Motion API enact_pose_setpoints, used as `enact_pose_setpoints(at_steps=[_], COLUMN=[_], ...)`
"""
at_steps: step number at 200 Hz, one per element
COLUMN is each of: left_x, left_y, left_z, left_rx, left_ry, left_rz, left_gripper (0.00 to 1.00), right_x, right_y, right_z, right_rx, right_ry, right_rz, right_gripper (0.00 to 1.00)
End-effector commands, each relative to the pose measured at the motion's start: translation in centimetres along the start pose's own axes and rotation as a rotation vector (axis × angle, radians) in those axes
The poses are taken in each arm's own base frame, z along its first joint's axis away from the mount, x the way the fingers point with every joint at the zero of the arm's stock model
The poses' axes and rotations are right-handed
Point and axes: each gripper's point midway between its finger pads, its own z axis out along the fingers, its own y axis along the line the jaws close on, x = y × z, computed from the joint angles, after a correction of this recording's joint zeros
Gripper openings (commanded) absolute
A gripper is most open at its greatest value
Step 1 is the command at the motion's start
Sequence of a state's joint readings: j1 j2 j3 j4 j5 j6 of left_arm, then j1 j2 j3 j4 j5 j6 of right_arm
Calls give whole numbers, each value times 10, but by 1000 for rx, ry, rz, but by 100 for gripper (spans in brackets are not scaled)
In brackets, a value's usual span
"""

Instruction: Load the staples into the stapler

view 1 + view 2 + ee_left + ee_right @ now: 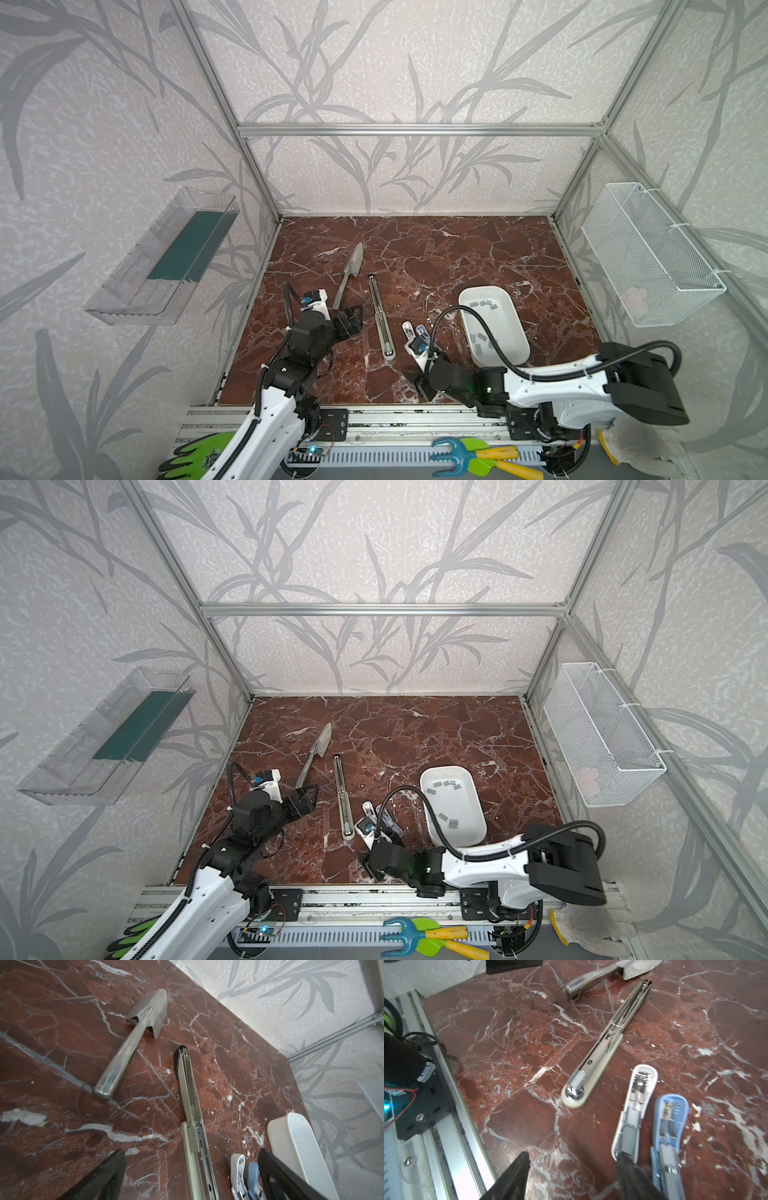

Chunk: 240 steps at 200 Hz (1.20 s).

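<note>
Robotics lab test cell: an aluminium frame point(415, 129) holds leaf-patterned wall panels point(415, 62) around a red marble-look tabletop point(436, 257). A left robot arm point(266, 432) and a right robot arm point(557, 384) are bolted to the near rail point(395, 430).

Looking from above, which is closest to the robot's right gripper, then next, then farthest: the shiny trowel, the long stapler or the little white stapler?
From the right gripper:
1. white stapler, right by its fingertips
2. long stapler, just to its left
3. trowel, far back on the left
</note>
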<state>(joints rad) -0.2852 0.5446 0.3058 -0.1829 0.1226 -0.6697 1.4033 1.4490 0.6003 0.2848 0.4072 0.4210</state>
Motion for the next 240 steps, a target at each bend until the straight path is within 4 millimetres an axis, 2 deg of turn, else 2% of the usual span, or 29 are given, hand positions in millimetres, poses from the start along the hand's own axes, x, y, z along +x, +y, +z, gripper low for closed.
enact_pose_setpoints(at_steps=[1,29,48,79,103,141,168,181,206,240], left_x=[-4,-5,-6,-9,-11,-10,-8,-8,-7,5], left_y=[8,38,27,30,29,29,29,26,19,4], left_z=[-15,-22,-27,-33,-35,-35,-33,-31,-28,-18], left_rx=[-72,-211,-140,-147,-137,-135,-133,-118,-87,25], left_ry=[5,-51,-69,-105,-121,-117,-106,-103,-86,-35], left_rz=[61,48,61,53,55,56,54,52,46,3], left_gripper=[99,99,99,99,99,99,99,99,99,99], right_x=[-19,-23,-15,-4,-2,-1,1,4,5,12], right_y=[13,9,-4,-15,-16,-18,-18,-17,-12,-15], right_z=[23,49,65,84,89,97,101,103,106,98], right_rx=[43,142,233,250,261,269,264,258,237,231], right_ry=[-26,-32,24,76,85,100,99,105,119,136], right_rz=[89,101,109,150,137,130,123,118,117,130], right_gripper=[66,66,66,55,50,32,30,29,19,9])
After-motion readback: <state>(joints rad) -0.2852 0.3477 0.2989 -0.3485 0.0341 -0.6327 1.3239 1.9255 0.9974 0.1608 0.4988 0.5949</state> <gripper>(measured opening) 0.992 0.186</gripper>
